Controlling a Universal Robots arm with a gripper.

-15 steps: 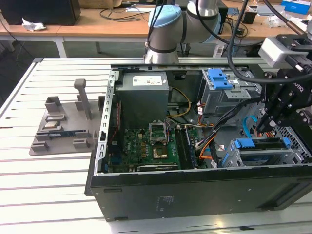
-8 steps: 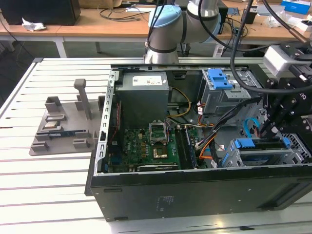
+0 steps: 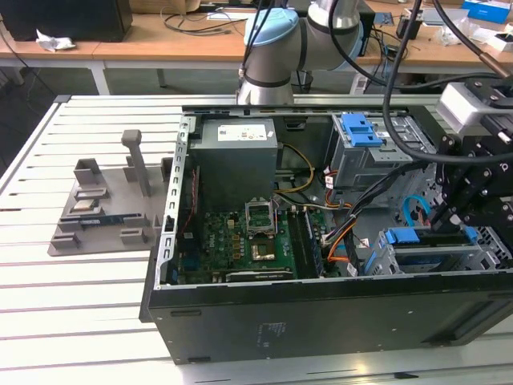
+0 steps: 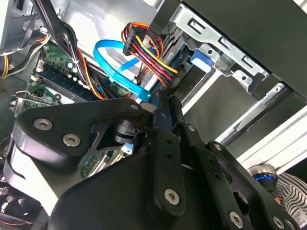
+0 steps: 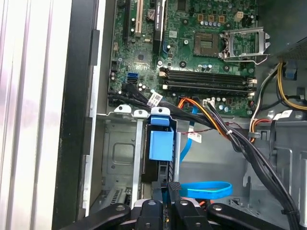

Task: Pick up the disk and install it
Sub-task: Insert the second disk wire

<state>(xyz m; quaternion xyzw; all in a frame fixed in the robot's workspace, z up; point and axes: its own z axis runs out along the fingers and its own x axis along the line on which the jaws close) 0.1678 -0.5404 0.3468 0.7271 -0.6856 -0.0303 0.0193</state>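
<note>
**Disk seated edge-on in the drive cage**

The disk (image 5: 159, 146), in its blue carrier, stands slotted in the grey drive cage (image 5: 117, 158) at the computer case's (image 3: 321, 317) front corner. The gripper (image 5: 173, 188) sits just behind it, jaws nearly closed, apparently holding nothing. Insertion looks largely complete; full seating cannot be confirmed.

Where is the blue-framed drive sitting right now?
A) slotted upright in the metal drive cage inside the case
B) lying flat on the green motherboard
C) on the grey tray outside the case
A: in the first wrist view the blue-framed disk stands in the grey metal drive cage, just beyond the black gripper.
</note>
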